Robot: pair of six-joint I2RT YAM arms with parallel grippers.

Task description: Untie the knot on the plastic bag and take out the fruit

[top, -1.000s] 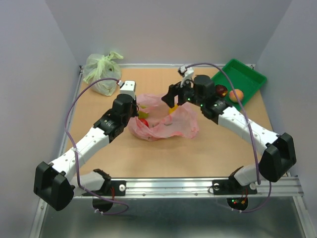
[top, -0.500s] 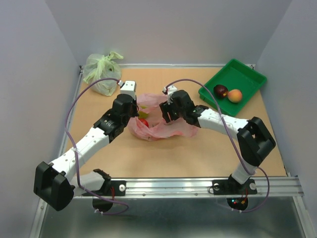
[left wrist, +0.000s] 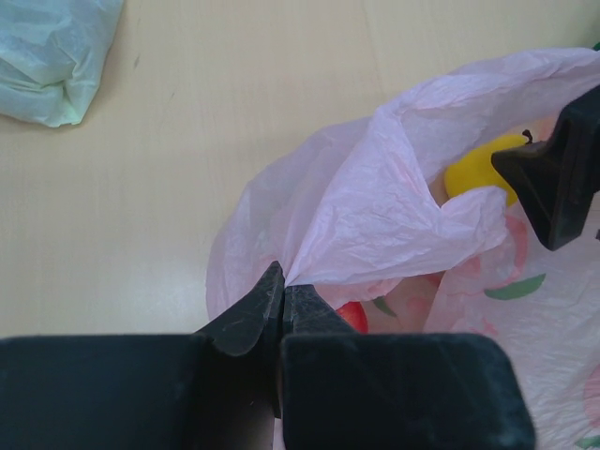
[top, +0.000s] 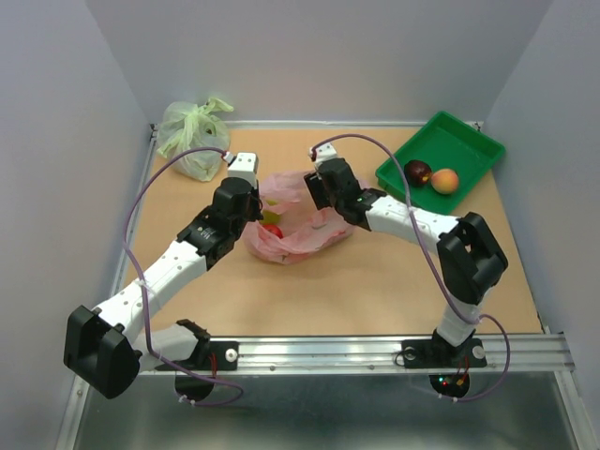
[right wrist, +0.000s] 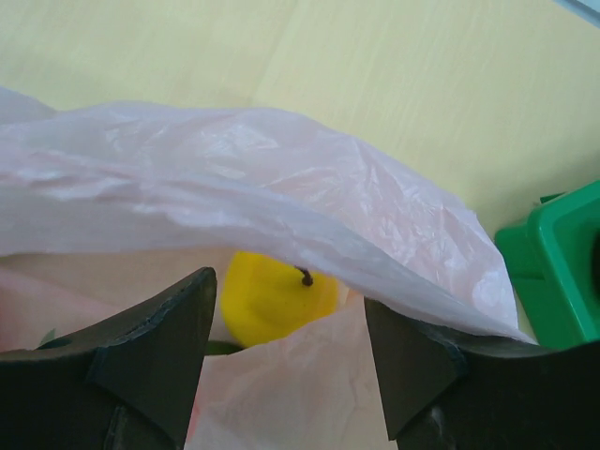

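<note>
The pink plastic bag (top: 305, 230) lies at the table's middle with its mouth open; no knot shows. My left gripper (top: 260, 208) is shut on the bag's left edge (left wrist: 375, 216), its jaws pinching the film (left wrist: 283, 281). My right gripper (top: 314, 190) is open at the bag's mouth. In the right wrist view its fingers (right wrist: 159, 347) stand either side of a yellow fruit (right wrist: 272, 295) inside the bag (right wrist: 281, 187), not touching it. The left wrist view shows the yellow fruit (left wrist: 478, 169) and a red fruit (left wrist: 354, 317). The red fruit (top: 272, 231) shows through the film.
A green tray (top: 459, 136) at the back right holds a dark purple fruit (top: 417, 172) and an orange-peach fruit (top: 445, 180); its corner shows in the right wrist view (right wrist: 553, 262). A pale green tied bag (top: 192, 136) sits at the back left corner, also in the left wrist view (left wrist: 47, 56).
My right arm has dropped, bringing its open gripper down to the bag's mouth. The bag's right side has drawn in. The left arm has not moved.
</note>
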